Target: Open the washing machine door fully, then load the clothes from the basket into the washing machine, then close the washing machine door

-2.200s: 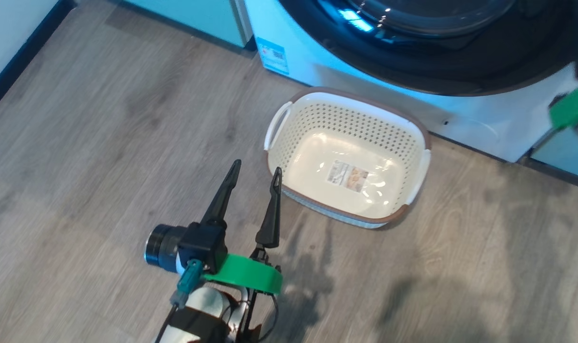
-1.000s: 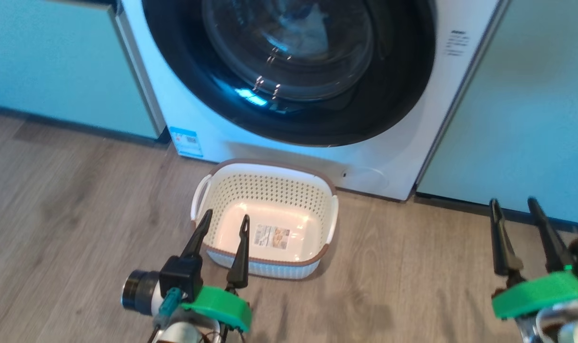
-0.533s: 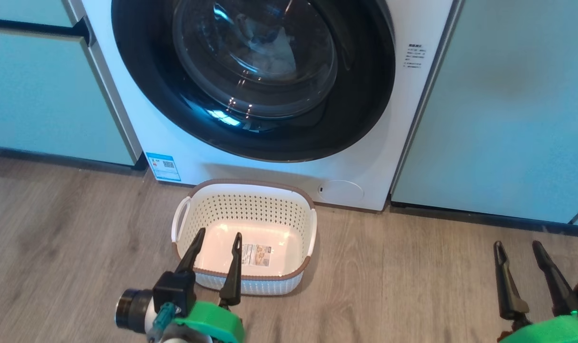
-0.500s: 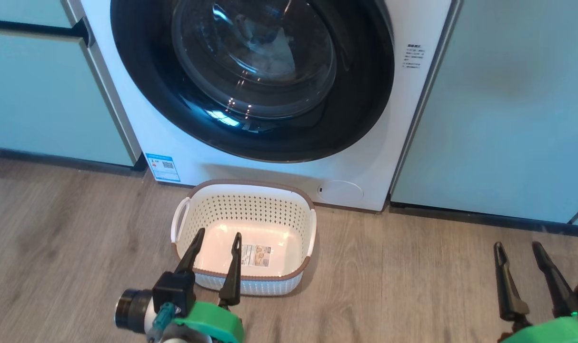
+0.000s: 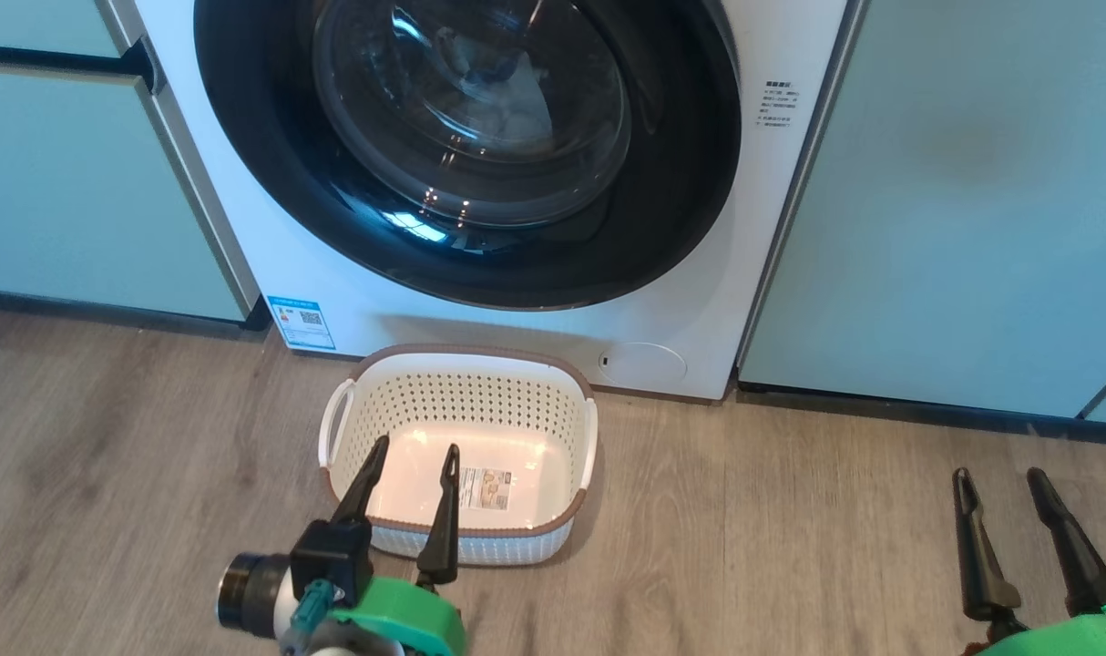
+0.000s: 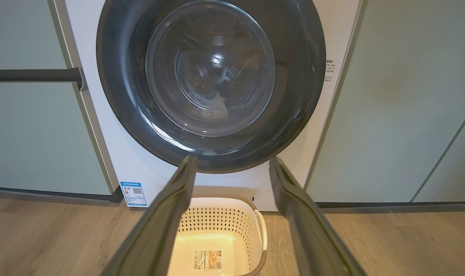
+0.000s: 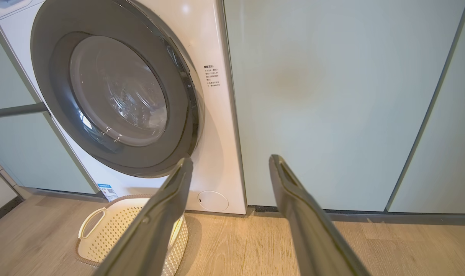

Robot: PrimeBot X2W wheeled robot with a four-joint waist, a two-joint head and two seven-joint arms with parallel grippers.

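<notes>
The washing machine [image 5: 753, 228] stands straight ahead, white. Its door [image 5: 466, 146], a glossy black ring around a glass bowl, lies against the front. Something pale shows dimly behind the glass [image 6: 215, 113]; I cannot tell what it is. On the floor before the machine sits the cream basket [image 5: 462, 401], holding nothing but the label on its floor. My left gripper [image 5: 414, 448] hangs open over the basket's near rim. My right gripper [image 5: 999, 476] is open above bare floor, well right of the basket. The wrist views show the door [image 6: 211, 76] [image 7: 117, 96], the basket [image 6: 217, 220] [image 7: 113, 226] and the open grippers [image 6: 233, 160] [image 7: 231, 159].
Pale green cabinets flank the machine on the left [image 5: 79, 182] and right [image 5: 954, 200]. A dark bar handle [image 6: 33, 74] runs across the left one. A blue label [image 5: 301, 321] and a round cap [image 5: 642, 363] sit low on the machine. Wood floor [image 5: 772, 547] spreads around the basket.
The head camera has swung from looking down at the basket to facing the machine, so the picture shifted. My right gripper now shows at the lower right. It has opened; the left gripper stays open.
</notes>
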